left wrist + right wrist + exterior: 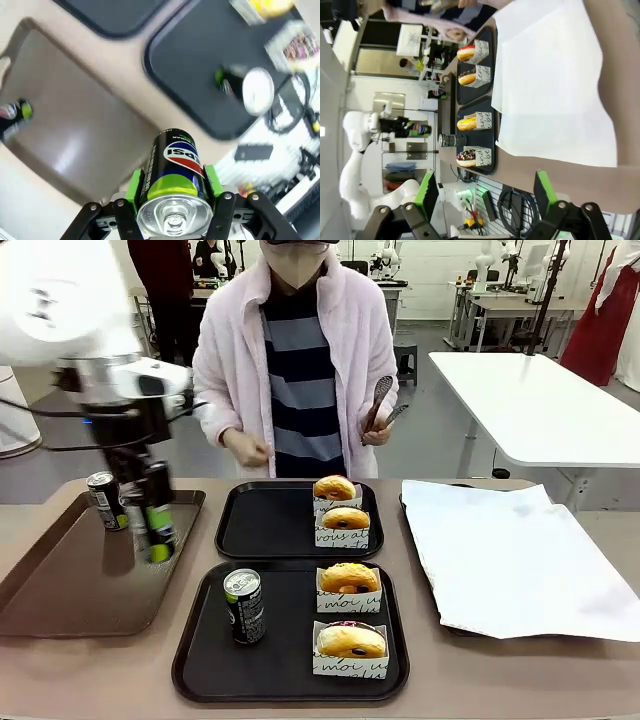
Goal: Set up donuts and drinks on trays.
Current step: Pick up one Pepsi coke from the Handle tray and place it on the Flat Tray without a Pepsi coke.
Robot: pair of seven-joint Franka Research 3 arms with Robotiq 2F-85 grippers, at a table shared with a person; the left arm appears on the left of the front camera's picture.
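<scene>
Front view: my left gripper (pixel 152 525) hung over the brown tray (pixel 60 590) at the worktop's left, jaws clamped on a can (pixel 157 525), blurred. Left wrist view confirmed it: green pads (pixel 134 186) pressed on both sides of the can (pixel 172 185), silver top toward the lens. A second can (pixel 104 500) stood at the brown tray's far edge. A third can (pixel 244 605) stood upright on the near black tray (pixel 200 660), left of two sleeved donuts (pixel 349 578). The far black tray (pixel 260 525) carried two more donuts (pixel 334 488). The person's hand (pixel 376 430) held tongs (pixel 380 400). Right wrist view: my right gripper (pixel 485 192) had its jaws wide apart, holding nothing, off to the side of the white paper (pixel 550 75).
</scene>
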